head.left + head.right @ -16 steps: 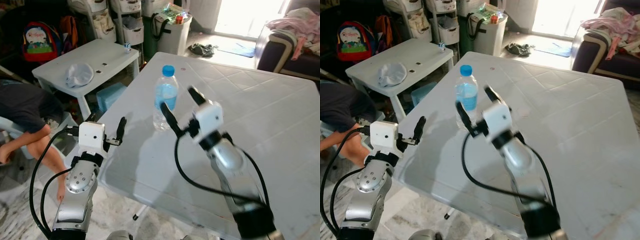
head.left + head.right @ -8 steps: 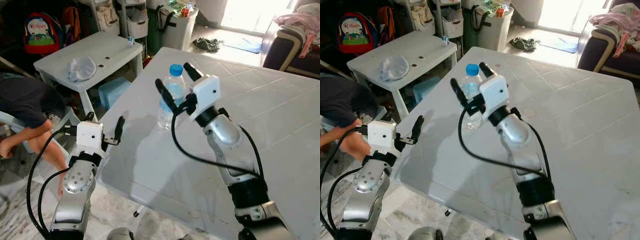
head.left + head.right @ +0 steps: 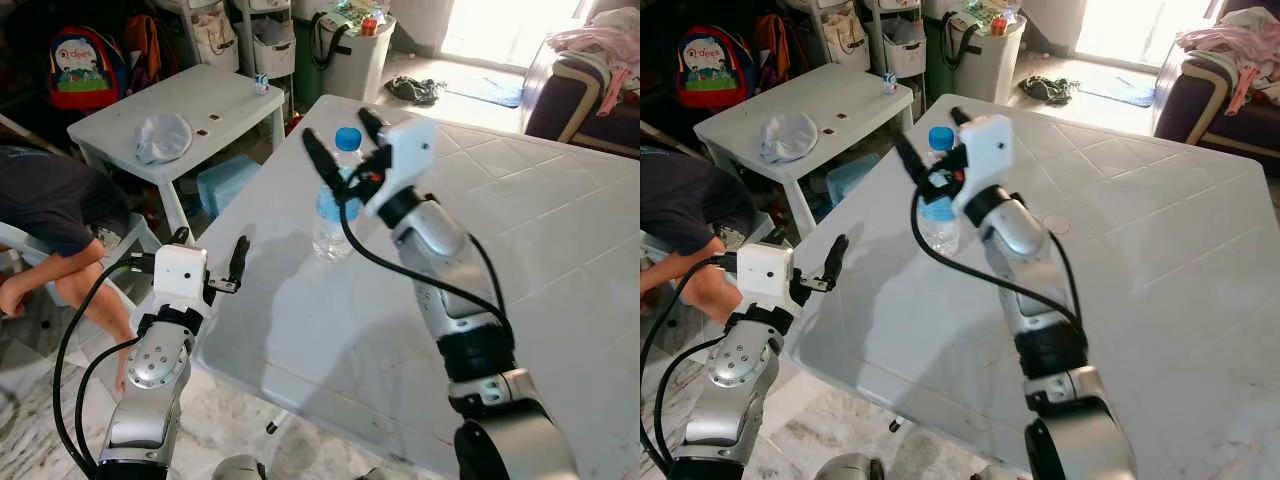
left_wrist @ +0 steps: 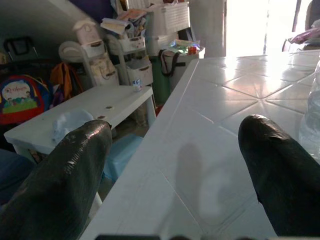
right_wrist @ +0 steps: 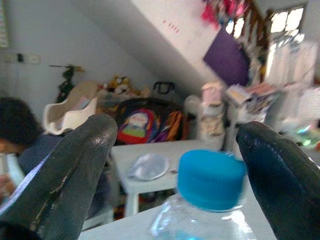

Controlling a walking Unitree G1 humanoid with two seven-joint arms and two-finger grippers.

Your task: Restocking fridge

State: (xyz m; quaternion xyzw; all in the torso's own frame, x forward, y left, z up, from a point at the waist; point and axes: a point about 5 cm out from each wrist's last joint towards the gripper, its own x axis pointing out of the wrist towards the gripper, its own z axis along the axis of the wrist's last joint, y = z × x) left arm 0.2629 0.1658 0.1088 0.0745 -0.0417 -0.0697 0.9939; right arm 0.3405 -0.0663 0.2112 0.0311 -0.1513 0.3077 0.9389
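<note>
A clear water bottle with a blue cap stands upright near the left corner of the white table. My right gripper is open at the height of the bottle's top, one finger to the left of the neck and the other behind the cap. In the right wrist view the cap sits low between the two black fingers, nothing pinched. My left gripper is open, held low beside the table's left edge, its fingers apart with nothing between them.
A person bends low at the far left, close to my left arm. A small white table with a cloth stands behind, with a backpack, shelves and a bin beyond. A sofa is at the back right.
My right gripper has risen and moved forward from the near side of the bottle to its cap, staying open. The left arm has held still.
</note>
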